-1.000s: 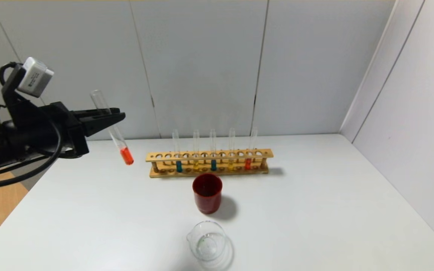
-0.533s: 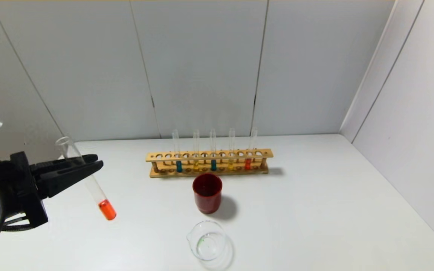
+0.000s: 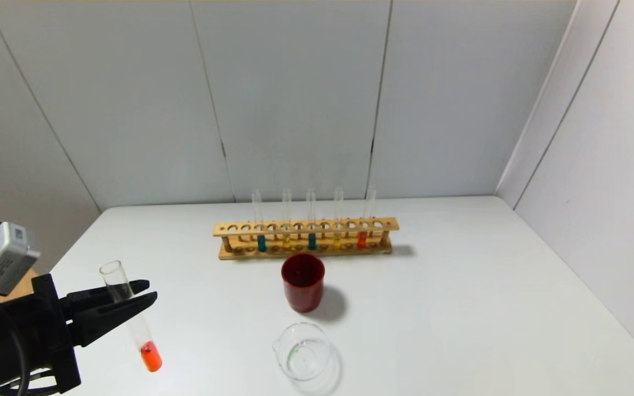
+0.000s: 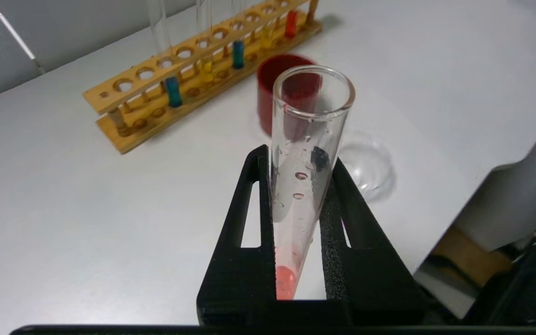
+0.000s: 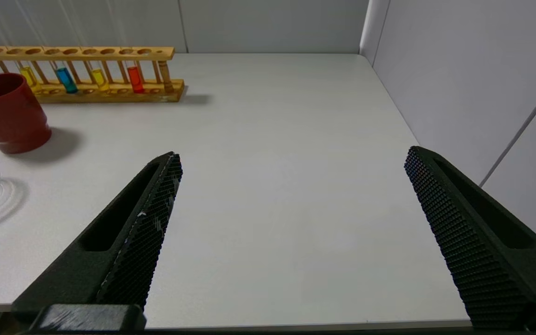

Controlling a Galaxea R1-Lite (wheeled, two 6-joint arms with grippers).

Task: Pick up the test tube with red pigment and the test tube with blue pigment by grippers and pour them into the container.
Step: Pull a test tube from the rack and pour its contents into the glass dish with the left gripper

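My left gripper (image 3: 149,291) is shut on a test tube with red pigment (image 3: 130,313), held nearly upright and slightly tilted, over the table's front left; it fills the left wrist view (image 4: 303,177). The glass container (image 3: 302,352) stands at the front centre, to the right of that tube. A second red tube (image 3: 362,238) and two test tubes with blue pigment (image 3: 261,242) (image 3: 311,241) stand in the wooden rack (image 3: 306,226). My right gripper (image 5: 291,163) is open and empty above the right front of the table, out of the head view.
A dark red cup (image 3: 302,281) stands between the rack and the container. Yellow-liquid tubes (image 3: 286,241) also sit in the rack. Grey walls close the back and right side. The table's left edge (image 3: 31,291) lies beside my left arm.
My left gripper has carried the red tube down and toward the table's front left, from high beside the rack to a place still well above the table near the front edge. Nothing else has moved.
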